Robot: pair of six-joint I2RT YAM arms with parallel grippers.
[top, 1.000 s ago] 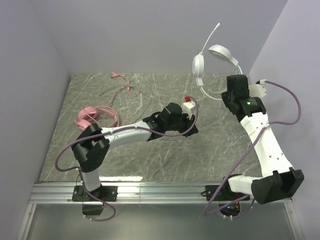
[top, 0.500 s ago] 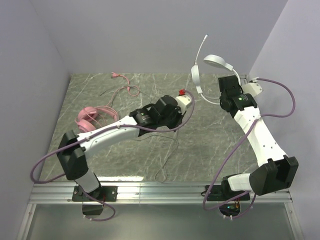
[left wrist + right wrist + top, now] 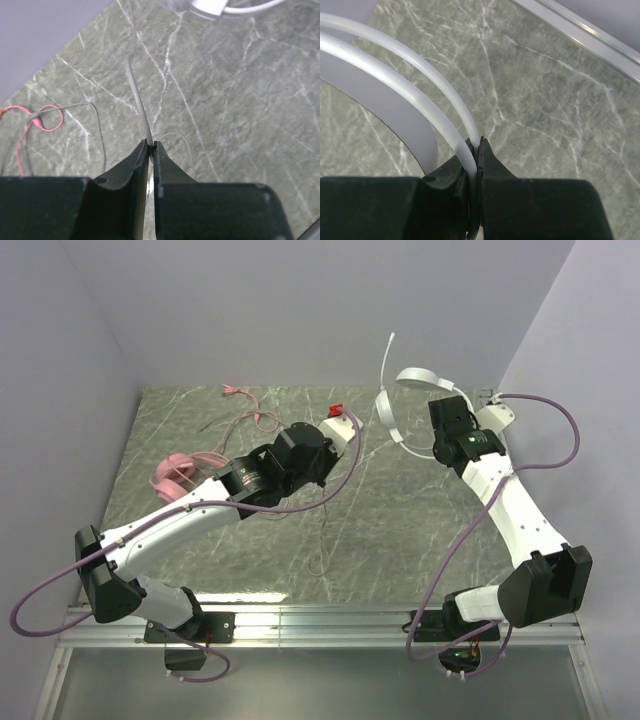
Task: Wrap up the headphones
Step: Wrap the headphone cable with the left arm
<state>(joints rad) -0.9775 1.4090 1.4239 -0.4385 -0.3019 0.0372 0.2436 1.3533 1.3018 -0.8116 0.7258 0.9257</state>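
Note:
The white-grey headset [image 3: 415, 377] hangs in the air at the back right, with its mic boom pointing up. My right gripper [image 3: 441, 432] is shut on its thin white headband wires [image 3: 422, 87], as the right wrist view [image 3: 477, 143] shows. My left gripper [image 3: 348, 428] is shut on the headset's thin white cord [image 3: 137, 92], pinched at the fingertips in the left wrist view [image 3: 151, 145]. The cord's slack trails down onto the table [image 3: 318, 562]. The pink headset [image 3: 180, 476] lies at the left, with its pink cord [image 3: 252, 418] tangled behind it.
The marble table [image 3: 400, 530] is boxed in by lilac walls at the back and both sides, with a metal rail along the near edge. A loop of pink cord [image 3: 46, 118] and a thin grey cord [image 3: 98, 131] lie left of my left gripper.
My left arm has swung its elbow out and carried the pinched cord a little to the left. My right gripper has moved left with the white headset, which has turned.

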